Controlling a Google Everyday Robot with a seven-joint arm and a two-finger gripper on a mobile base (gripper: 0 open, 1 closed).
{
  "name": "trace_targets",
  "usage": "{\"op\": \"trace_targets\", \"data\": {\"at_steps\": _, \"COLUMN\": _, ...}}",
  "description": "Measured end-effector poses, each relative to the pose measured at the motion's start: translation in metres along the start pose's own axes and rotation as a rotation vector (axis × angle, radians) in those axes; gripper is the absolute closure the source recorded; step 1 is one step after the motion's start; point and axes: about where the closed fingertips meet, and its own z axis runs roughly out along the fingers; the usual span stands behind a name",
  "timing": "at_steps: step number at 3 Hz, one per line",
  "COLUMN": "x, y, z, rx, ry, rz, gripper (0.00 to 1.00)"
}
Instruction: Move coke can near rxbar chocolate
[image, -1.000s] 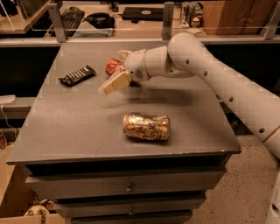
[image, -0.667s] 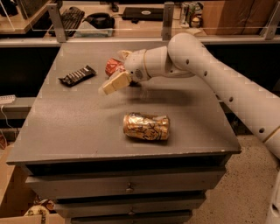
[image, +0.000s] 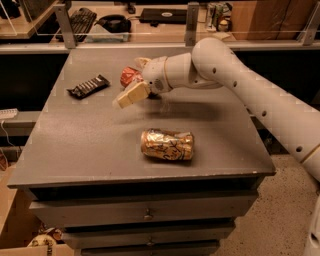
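Note:
The coke can (image: 128, 76), red with a silver top, is on the grey table top (image: 90, 145) at the back middle, partly hidden by my gripper. My gripper (image: 128, 82) reaches in from the right, low over the table, right at the can. The rxbar chocolate (image: 88, 86), a flat dark wrapper with pale lettering, lies flat to the left of the can, well under a can's length away.
A gold-and-brown patterned can (image: 167, 144) lies on its side near the table's front middle. My white arm (image: 250, 85) crosses the right side of the table. A shelf with a keyboard (image: 80, 20) and other gear stands behind the table.

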Motion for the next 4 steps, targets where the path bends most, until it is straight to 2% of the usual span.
{"op": "trace_targets", "data": {"at_steps": 1, "x": 0.000, "y": 0.000, "z": 0.000, "rx": 0.000, "ry": 0.000, "rz": 0.000, "gripper": 0.11}}
{"op": "trace_targets", "data": {"at_steps": 2, "x": -0.002, "y": 0.000, "z": -0.001, "rx": 0.000, "ry": 0.000, "rz": 0.000, "gripper": 0.11}}
{"op": "trace_targets", "data": {"at_steps": 3, "x": -0.005, "y": -0.003, "z": -0.004, "rx": 0.007, "ry": -0.002, "rz": -0.007, "gripper": 0.00}}
{"op": "trace_targets", "data": {"at_steps": 4, "x": -0.054, "y": -0.044, "z": -0.061, "rx": 0.132, "ry": -0.027, "rz": -0.129, "gripper": 0.00}}
